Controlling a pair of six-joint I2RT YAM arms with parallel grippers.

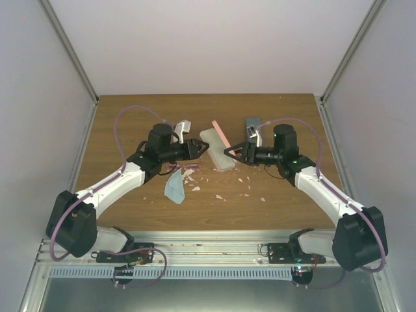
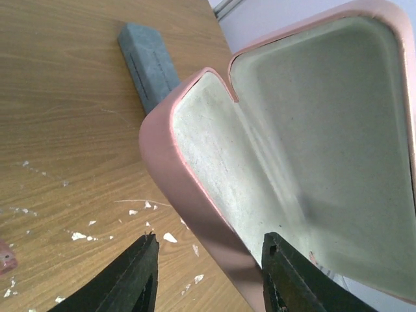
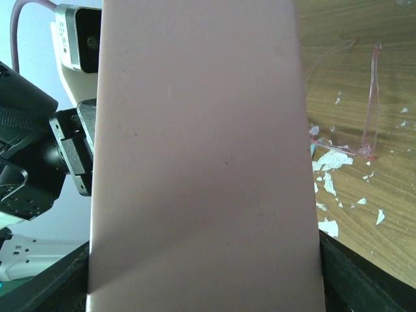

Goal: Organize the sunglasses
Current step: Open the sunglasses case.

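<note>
Case held open: right tool (image 1: 229,152) grips pink case (image 2: 312,130); left tool (image 1: 203,148) straddles its rim, released. Next, load pink sunglasses (image 3: 365,153).

White arm links (image 1: 107,185), blk joints (image 1: 159,138), lilac cables (image 1: 117,127) — blk end effector fingers (image 2: 127,283)

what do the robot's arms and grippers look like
The left arm and right arm match: white links, bulky black joint housings, and a lilac cable looping along each. The left gripper and right gripper have black tapered fingers, with a pale camera module behind each.
</note>
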